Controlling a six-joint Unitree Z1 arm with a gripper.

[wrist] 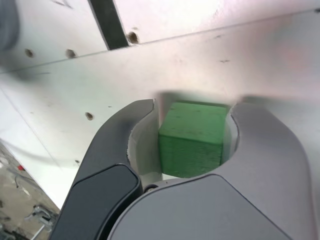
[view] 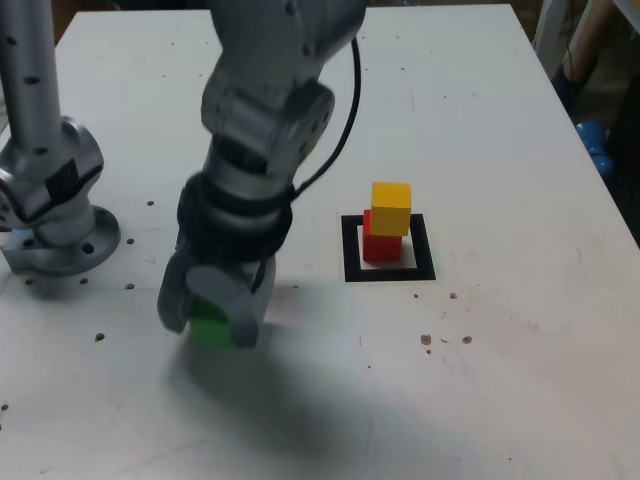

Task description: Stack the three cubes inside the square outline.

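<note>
While yellow (view: 391, 207) sits on red (view: 381, 245) in the outline (view: 350, 250), my gripper (view: 215, 315) (at its eight o'clock) clamps green (wrist: 192, 139), unstacked.

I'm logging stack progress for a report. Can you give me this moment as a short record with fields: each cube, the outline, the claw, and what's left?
red cube: inside the square outline, on the table
yellow cube: on top of the red cube, sitting slightly askew
green cube: just above the table at the exterior view's left of the outline, between the claw's jaws
claw: shut on the green cube
stack so far: two of three
left to do: green cube onto the yellow cube
</note>
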